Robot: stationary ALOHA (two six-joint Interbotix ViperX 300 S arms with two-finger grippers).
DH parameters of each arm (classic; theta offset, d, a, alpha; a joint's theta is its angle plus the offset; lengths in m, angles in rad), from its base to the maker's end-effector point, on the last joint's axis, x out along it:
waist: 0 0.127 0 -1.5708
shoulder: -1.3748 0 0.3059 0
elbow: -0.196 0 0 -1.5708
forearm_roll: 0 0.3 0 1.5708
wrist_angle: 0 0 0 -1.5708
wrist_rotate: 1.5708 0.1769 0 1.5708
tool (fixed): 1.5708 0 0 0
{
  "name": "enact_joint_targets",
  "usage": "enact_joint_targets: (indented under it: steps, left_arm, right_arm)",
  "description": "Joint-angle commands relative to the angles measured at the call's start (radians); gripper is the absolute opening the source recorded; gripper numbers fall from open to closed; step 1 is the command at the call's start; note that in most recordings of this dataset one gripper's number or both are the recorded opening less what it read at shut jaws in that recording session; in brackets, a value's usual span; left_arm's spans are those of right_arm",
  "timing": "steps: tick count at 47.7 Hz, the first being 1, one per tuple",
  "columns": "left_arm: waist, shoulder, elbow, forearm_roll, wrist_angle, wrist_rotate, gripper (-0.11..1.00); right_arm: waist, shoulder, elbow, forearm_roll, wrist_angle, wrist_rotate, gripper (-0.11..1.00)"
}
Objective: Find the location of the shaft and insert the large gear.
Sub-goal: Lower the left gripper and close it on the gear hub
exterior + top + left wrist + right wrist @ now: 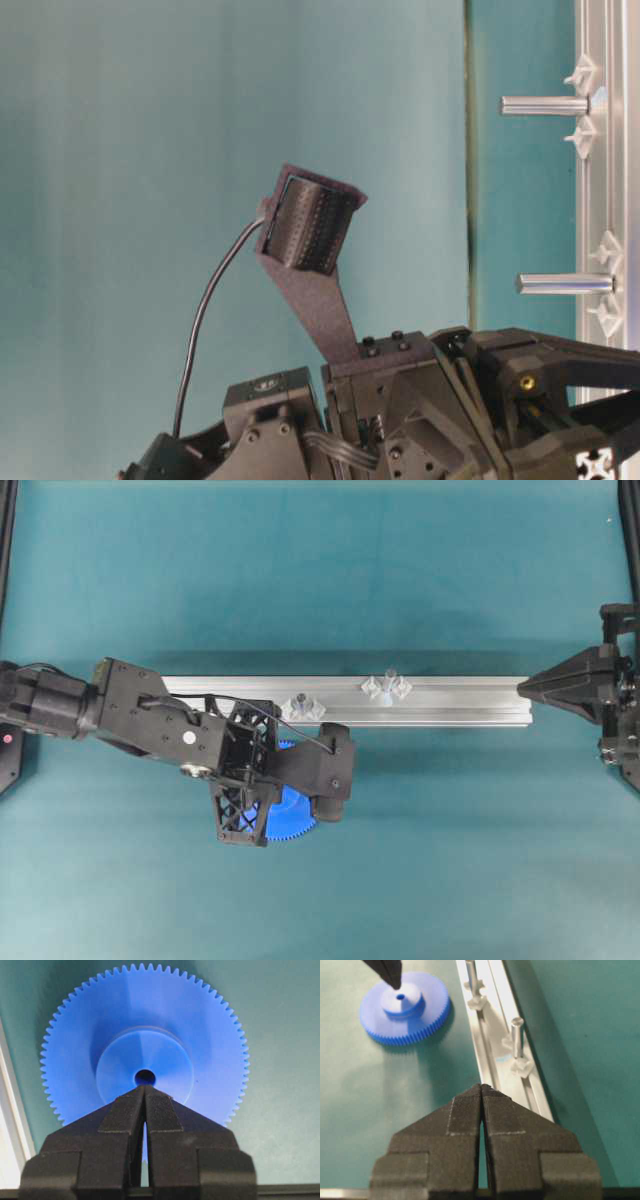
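We see the large gear [145, 1055] lying flat on the mat just beside the aluminium rail [450, 702], on its near side, with the left gripper [145, 1091] fully closed, empty, tips poised over the hub by the centre hole. The right gripper [481, 1091] is closed and empty too, off the rail's end. We judge the gear light, rigid, slick plastic, best pinched across the raised hub or by the rim, then carried to the shaft [389, 675]

A teal table [300, 570] carries an aluminium rail [460, 702] and the large gear [405, 1007].
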Motion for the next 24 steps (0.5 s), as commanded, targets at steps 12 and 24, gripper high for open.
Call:
enact_joint_targets:
  steps: [12, 24]
  left_arm:
    - [-0.006, -0.015, -0.028, 0.002, -0.005, -0.008, 0.05]
    - [-0.006, -0.006, -0.029, 0.003, -0.006, -0.015, 0.67]
  right_arm:
    - [-0.003, 0.003, -0.009, -0.002, -0.005, 0.009, -0.01]
    - [-0.002, 0.003, -0.009, -0.002, -0.005, 0.009, -0.01]
